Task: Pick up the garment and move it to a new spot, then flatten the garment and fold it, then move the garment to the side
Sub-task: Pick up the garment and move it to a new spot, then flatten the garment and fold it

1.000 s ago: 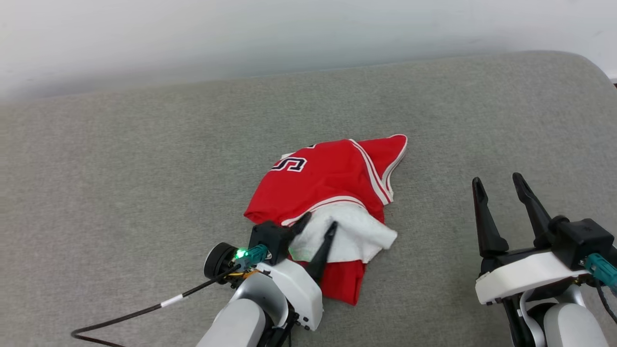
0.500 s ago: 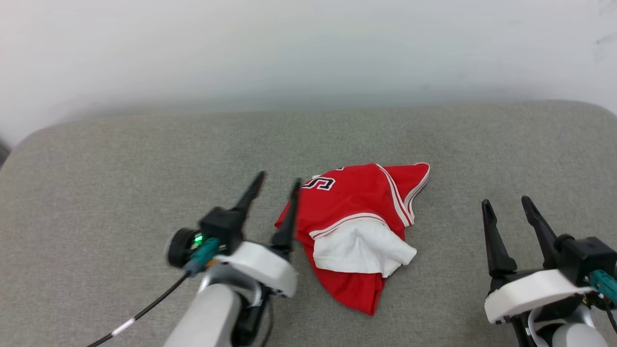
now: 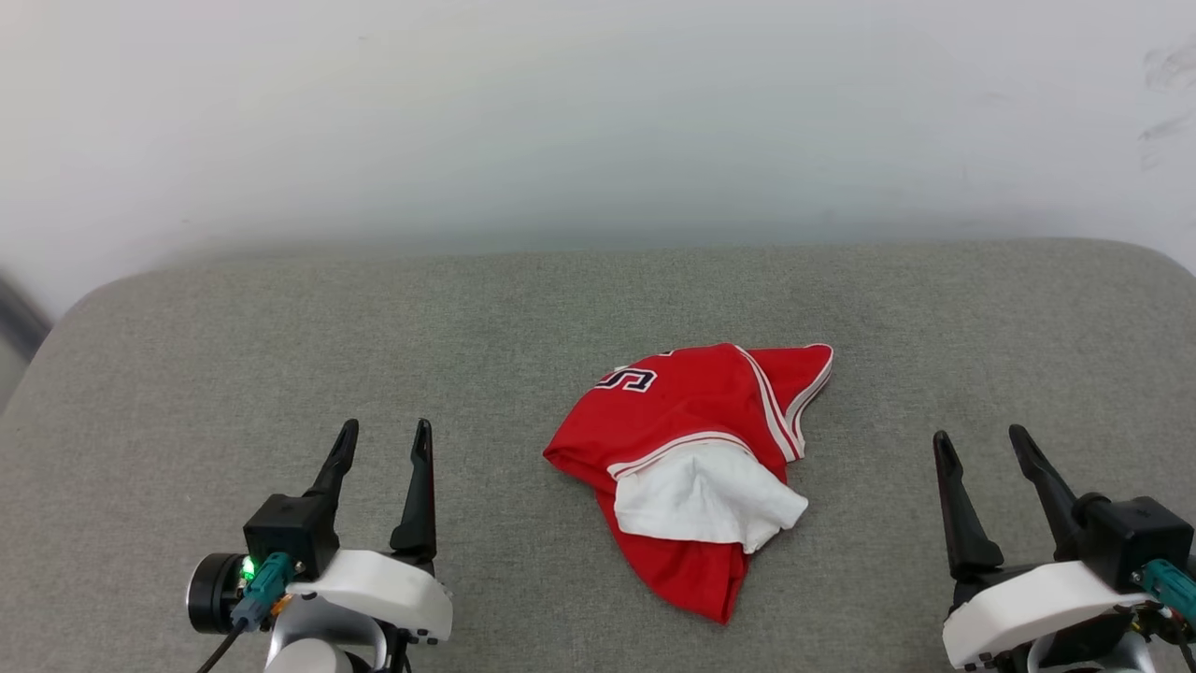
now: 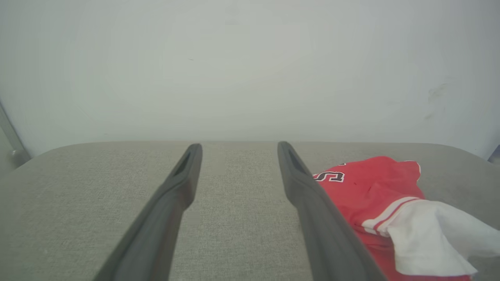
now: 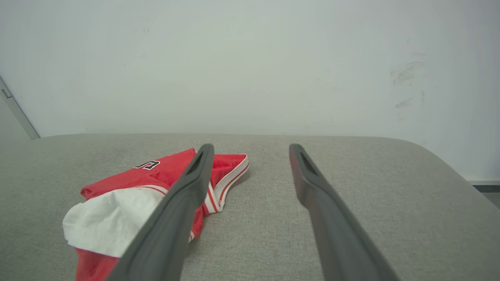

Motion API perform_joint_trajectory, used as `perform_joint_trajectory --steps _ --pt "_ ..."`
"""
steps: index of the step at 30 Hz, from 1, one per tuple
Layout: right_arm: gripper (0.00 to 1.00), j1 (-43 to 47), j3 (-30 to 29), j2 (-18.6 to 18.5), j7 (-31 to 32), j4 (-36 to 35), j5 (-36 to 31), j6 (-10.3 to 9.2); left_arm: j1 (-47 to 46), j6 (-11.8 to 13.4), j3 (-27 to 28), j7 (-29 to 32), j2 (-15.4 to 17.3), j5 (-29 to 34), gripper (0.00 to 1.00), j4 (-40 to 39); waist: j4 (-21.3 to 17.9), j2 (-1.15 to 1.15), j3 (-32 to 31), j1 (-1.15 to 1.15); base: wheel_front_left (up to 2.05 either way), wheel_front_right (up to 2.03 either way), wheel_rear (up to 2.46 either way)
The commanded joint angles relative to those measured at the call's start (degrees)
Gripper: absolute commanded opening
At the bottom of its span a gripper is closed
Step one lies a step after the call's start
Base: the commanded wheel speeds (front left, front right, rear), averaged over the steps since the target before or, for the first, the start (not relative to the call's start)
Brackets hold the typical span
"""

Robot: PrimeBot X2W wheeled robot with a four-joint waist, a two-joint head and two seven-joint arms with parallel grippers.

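The red soft-fabric sports jersey with white sleeve panels (image 3: 687,439) was found lying in a crumpled heap on the grey upholstered surface (image 3: 280,327), between the two sets of jaws and touched by neither. The left gripper (image 3: 385,426) was seen with its two long dark fingers spread wide and nothing held between them; the right gripper (image 3: 977,435) was likewise parted fully and empty. From the left jaws the jersey was placed to the right and slightly ahead of the fingertips; from the right jaws it was placed to the left, at about the same reach forward. Its long axis was judged to run roughly along the pointing direction of the fingers, from the striped red corner on the far side down to a red tip on the near side, with a white panel folded over the middle and the black-and-white number print turned toward the far left. The gaps on the two sides were judged nearly equal, the folded red edge being perhaps a little nearer the left jaws. An inward sideways reach by either arm was judged necessary before any flattening could be begun.
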Motion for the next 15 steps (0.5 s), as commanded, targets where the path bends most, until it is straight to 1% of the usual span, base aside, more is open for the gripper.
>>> perform_joint_trajectory --steps 1,5,9,12,13,15 --pt "1.00 0.9 0.0 0.1 0.3 -0.5 0.2 -0.01 0.6 0.1 -0.1 0.0 0.1 0.1 1.00 -0.5 0.0 0.00 0.1 0.00 0.00 0.00 0.00" --pt "1.00 0.7 0.2 0.1 0.7 -1.0 0.0 -0.01 0.4 0.4 -0.1 -0.1 0.0 -0.2 1.00 -1.0 -0.1 0.00 0.4 0.00 0.00 0.00 0.00" --pt "1.00 1.0 -0.7 0.1 2.1 -0.8 1.4 -0.01 -0.4 0.4 -0.6 -0.1 0.1 0.1 1.00 -1.2 0.1 0.00 0.8 0.00 0.00 0.00 0.00" --pt "1.00 1.0 -0.7 0.1 5.6 -0.4 2.9 -0.01 -1.3 0.5 -1.1 0.0 0.3 1.0 1.00 -1.6 0.9 0.00 1.7 0.00 0.00 0.00 0.00" --pt "1.00 1.0 -0.7 0.1 5.6 -0.4 2.9 -0.01 -1.3 0.5 -1.1 0.0 0.3 1.0 1.00 -1.6 0.9 0.00 1.7 0.00 0.00 0.00 0.00" --pt "1.00 0.4 -0.3 0.0 9.3 -0.5 3.5 -0.01 -2.0 0.3 -1.8 0.0 -0.1 1.2 1.00 -2.0 1.5 0.00 2.8 0.00 0.00 0.00 0.00"
